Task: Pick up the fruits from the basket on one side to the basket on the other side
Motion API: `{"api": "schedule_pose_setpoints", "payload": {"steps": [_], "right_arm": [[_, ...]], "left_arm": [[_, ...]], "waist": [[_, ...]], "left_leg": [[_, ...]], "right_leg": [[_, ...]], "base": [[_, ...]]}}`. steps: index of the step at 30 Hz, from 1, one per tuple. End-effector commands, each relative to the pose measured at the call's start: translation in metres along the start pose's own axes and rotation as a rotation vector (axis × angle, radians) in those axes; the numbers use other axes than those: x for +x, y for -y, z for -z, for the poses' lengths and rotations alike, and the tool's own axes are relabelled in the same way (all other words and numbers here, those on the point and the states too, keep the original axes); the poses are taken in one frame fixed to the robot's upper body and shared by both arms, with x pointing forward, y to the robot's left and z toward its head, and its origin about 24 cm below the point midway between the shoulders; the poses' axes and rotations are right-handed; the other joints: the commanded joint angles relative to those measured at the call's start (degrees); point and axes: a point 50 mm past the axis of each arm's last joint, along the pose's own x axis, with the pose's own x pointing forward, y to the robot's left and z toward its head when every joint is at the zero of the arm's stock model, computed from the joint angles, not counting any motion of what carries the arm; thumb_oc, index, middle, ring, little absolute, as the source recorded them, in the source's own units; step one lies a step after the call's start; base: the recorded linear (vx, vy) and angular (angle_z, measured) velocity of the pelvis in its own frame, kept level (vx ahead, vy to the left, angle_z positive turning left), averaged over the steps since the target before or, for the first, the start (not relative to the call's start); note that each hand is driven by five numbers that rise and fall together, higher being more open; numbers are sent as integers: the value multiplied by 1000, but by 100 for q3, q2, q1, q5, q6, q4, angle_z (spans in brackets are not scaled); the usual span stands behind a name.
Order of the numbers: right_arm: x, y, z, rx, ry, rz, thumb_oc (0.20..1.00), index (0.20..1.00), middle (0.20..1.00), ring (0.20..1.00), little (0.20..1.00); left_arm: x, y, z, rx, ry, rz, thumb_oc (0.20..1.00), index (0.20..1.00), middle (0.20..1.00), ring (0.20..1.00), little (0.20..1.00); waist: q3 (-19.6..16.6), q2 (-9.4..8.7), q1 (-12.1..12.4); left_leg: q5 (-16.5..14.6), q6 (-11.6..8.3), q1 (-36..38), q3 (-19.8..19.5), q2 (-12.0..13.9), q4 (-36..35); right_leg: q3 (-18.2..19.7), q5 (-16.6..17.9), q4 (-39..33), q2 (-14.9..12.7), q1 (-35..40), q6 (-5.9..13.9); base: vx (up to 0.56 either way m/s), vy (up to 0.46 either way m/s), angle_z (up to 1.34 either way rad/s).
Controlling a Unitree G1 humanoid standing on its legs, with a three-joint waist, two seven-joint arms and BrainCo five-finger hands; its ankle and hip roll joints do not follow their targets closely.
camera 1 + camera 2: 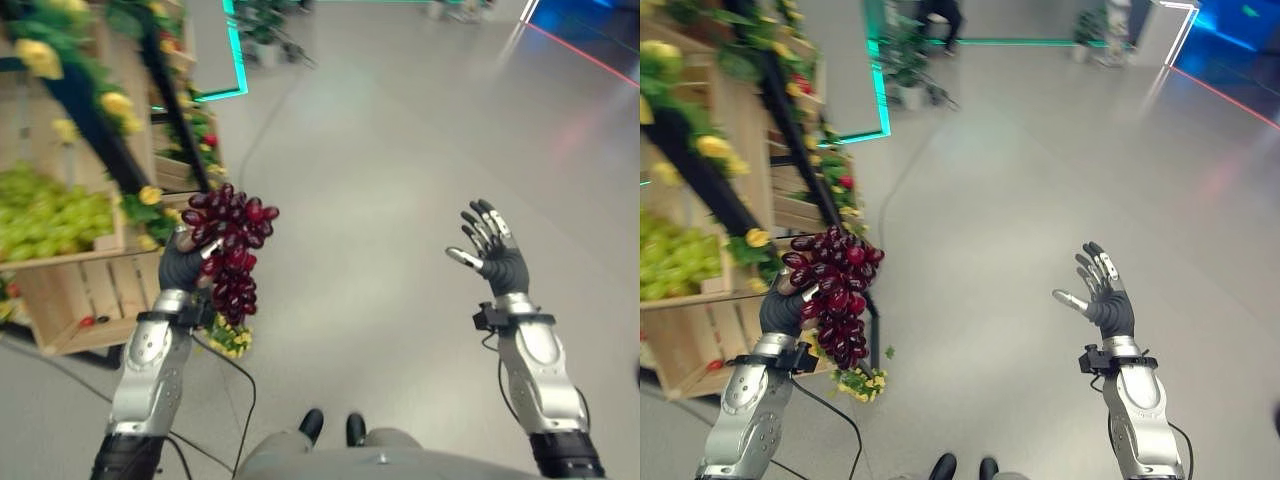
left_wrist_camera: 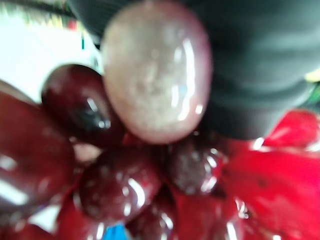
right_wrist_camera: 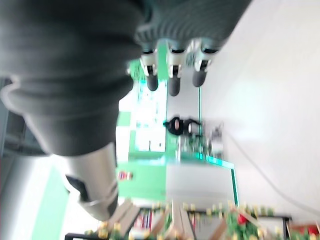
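Observation:
My left hand (image 1: 182, 266) is shut on a bunch of dark red grapes (image 1: 232, 255), raised in the air just right of the wooden stand; the bunch hangs down past the wrist. The grapes (image 2: 115, 180) press close against the hand in the left wrist view. A wooden crate (image 1: 60, 262) of green grapes (image 1: 45, 215) sits on the stand at the left. My right hand (image 1: 495, 255) is held up over bare floor at the right, open with fingers spread and nothing in it; its fingers (image 3: 172, 75) point out straight in the right wrist view.
The wooden stand (image 1: 75, 300) with yellow flowers (image 1: 118, 103) and dark posts runs along the left. A small clump of leaves and flowers (image 1: 232, 340) lies by its foot. Grey floor (image 1: 400, 150) stretches ahead and right. A person stands far back (image 1: 940, 15).

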Motion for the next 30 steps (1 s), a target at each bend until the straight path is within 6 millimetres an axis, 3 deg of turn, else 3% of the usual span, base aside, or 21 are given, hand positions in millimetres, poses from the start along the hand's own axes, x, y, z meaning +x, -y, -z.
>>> {"api": "schedule_pose_setpoints", "payload": {"steps": [1,6,7,8,9,10,11,12,13,14,15,16,20,21,22,25,28,30], "right_arm": [[12,-2,-30,-11,154,-35,1000,1000,1000,1000,1000],[19,0,-32,-5,163,-30,1000,1000,1000,1000,1000],[19,2,-31,-15,156,-26,1000,1000,1000,1000,1000],[19,2,-31,-15,156,-26,1000,1000,1000,1000,1000],[18,5,-33,-19,160,-10,1000,1000,1000,1000,1000],[18,9,-36,-34,172,3,1000,1000,1000,1000,1000],[19,10,-36,-35,173,4,1000,1000,1000,1000,1000],[23,10,-42,-45,202,21,1000,1000,1000,1000,1000],[25,8,-43,-40,210,26,1000,1000,1000,1000,1000],[25,8,-44,-40,215,31,1000,1000,1000,1000,1000],[25,8,-44,-40,216,31,1000,1000,1000,1000,1000],[25,6,-43,-42,209,21,1000,1000,1000,1000,1000],[24,3,-39,-43,190,3,1000,1000,1000,1000,1000],[22,3,-35,-31,171,0,1000,1000,1000,1000,1000],[22,3,-35,-31,171,0,1000,1000,1000,1000,1000],[18,12,-37,-53,174,40,1000,1000,1000,1000,1000],[16,22,-38,-82,177,95,1000,1000,1000,1000,1000],[16,24,-38,-89,176,105,1000,1000,1000,1000,1000]], "left_arm": [[18,13,-36,-3,218,71,200,200,200,200,200],[19,17,-34,-40,215,78,200,200,200,200,200],[17,18,-34,-55,212,78,200,200,200,200,200],[17,18,-34,-55,212,78,200,200,200,200,200],[16,19,-32,-65,206,82,200,200,200,200,200],[18,21,-32,-73,209,86,200,200,200,200,200],[19,21,-32,-73,211,86,200,200,200,200,200],[23,25,-31,-90,209,97,200,200,200,200,200],[25,27,-31,-87,214,97,200,200,200,200,200],[27,28,-32,-89,217,101,200,200,200,200,200],[27,28,-32,-89,218,102,200,200,200,200,200],[27,27,-32,-81,216,103,200,200,200,200,200],[25,23,-33,-69,213,92,200,200,200,200,200],[21,20,-34,-65,208,76,200,200,200,200,200],[21,20,-34,-65,208,77,200,200,200,200,200],[22,19,-34,-66,208,63,200,200,200,200,200],[27,21,-36,-70,221,77,200,200,200,200,200],[28,21,-36,-67,222,81,200,200,200,200,200]], "waist": [[-221,67,-174],[-222,45,-16],[-196,48,63],[-202,47,49],[-131,66,68],[-45,87,-24],[-56,93,-35],[34,117,-128],[49,136,-138],[49,146,-175],[36,150,-185],[15,136,-195],[-33,96,-167],[-88,51,-108],[-97,46,-122],[-76,128,-192],[-73,212,-297],[-66,216,-305]], "left_leg": [[-566,-228,649,-202,-171,-112],[-441,-513,467,-415,-11,-113],[-368,-620,388,-480,58,-158],[-358,-620,381,-493,54,-164],[-242,-704,215,-220,220,-194],[-153,-712,19,326,377,-165],[-118,-707,-19,314,363,-162],[-92,-677,-271,1593,749,-139],[-72,-675,-334,2065,924,-130],[-30,-692,-379,2399,1072,-75],[-3,-686,-412,2389,1067,-76],[-140,-707,-232,2622,1271,-28],[-302,-727,-68,2456,1311,22],[-409,-758,226,2290,1513,-93],[-367,-750,210,2278,1500,-119],[-230,-868,314,2548,1888,-322],[-173,-885,326,2936,1987,-423],[-201,-867,331,2992,1970,-423]], "right_leg": [[-466,22,-598,-124,357,434],[-1120,43,-1059,-131,721,373],[-1403,23,-1183,-131,826,352],[-1416,26,-1187,-135,823,354],[-1667,-63,-1257,-137,931,338],[-1815,-67,-1289,-189,972,359],[-1830,-39,-1295,-199,943,369],[-2094,25,-1406,-330,1026,440],[-2242,53,-1454,-388,1072,447],[-2347,61,-1459,-429,1078,443],[-2359,81,-1460,-432,1050,444],[-2486,52,-1421,-491,1062,389],[-2497,0,-1384,-512,1087,330],[-2522,-78,-1302,-486,1112,296],[-2538,-57,-1306,-498,1093,299],[-2806,-38,-1242,-635,1127,370],[-3066,37,-1182,-796,1188,435],[-3107,79,-1179,-850,1208,474]], "base": [[70,-209,45],[-12,-232,76],[-48,-115,80],[-80,-224,120],[-103,-105,99],[-115,-95,100],[-167,-12,135],[-155,-17,152],[-180,-29,164],[-94,-5,90],[-72,-4,74],[-23,-16,50],[8,-7,43],[3,19,41],[13,49,37],[-20,184,20],[-13,282,38],[21,187,40]]}}
